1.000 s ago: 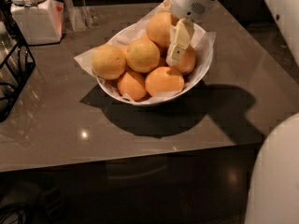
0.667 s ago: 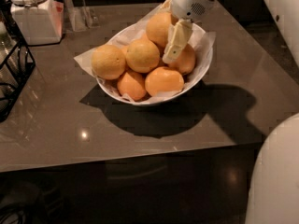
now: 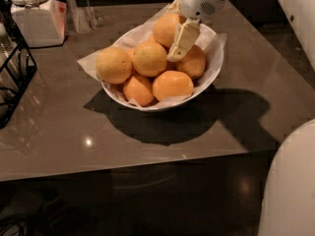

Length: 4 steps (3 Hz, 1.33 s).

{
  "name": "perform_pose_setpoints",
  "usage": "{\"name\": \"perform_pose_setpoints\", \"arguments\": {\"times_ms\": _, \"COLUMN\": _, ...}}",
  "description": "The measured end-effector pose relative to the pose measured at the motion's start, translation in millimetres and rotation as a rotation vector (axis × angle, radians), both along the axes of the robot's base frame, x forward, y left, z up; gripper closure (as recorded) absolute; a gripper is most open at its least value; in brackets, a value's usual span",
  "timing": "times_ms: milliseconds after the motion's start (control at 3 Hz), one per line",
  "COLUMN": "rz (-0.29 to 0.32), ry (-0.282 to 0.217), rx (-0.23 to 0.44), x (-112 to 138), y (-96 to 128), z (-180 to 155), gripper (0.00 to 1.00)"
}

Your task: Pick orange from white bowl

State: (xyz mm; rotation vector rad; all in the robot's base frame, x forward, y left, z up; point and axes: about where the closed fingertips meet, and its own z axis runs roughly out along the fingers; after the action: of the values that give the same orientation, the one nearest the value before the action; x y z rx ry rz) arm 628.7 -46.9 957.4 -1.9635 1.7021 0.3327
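The white bowl (image 3: 212, 70), lined with crinkled white paper, stands on the dark table and holds several oranges. A large pale orange (image 3: 164, 29) sits on top at the back. My gripper (image 3: 173, 39) reaches down into the bowl from the upper right and is open around this orange. One cream finger (image 3: 183, 41) lies along the orange's right side, between it and a deeper-orange fruit (image 3: 194, 63). The other finger is mostly hidden behind the orange. The orange rests in the pile.
A white lidded jar (image 3: 34, 18) stands at the back left. A black wire rack (image 3: 15, 77) is at the left edge. The robot's white body (image 3: 290, 186) fills the lower right. Bare table lies in front of the bowl.
The gripper has shifted slightly left, bringing the visible finger closer against the right side of the top orange. The fruits and bowl have not moved.
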Motion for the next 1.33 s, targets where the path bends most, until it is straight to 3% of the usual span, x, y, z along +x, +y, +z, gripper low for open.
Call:
{"name": "perform_pose_setpoints", "arguments": {"times_ms": 333, "rz": 0.000, "ry": 0.000, "rx": 0.000, "x": 0.0, "y": 0.0, "z": 0.1, "gripper": 0.85}}
{"name": "perform_pose_setpoints", "arguments": {"times_ms": 667, "rz": 0.000, "ry": 0.000, "rx": 0.000, "x": 0.0, "y": -0.8, "z": 3.8, "gripper": 1.00}}
{"name": "perform_pose_setpoints", "arguments": {"times_ms": 1000, "rz": -0.003, "ry": -0.001, "rx": 0.000, "x": -0.3, "y": -2.6, "z": 6.0, "gripper": 1.00}}
{"name": "perform_pose_setpoints", "arguments": {"times_ms": 1333, "rz": -0.077, "ry": -0.068, "rx": 0.043, "x": -25.3, "y": -14.2, "z": 38.8, "gripper": 1.00}}
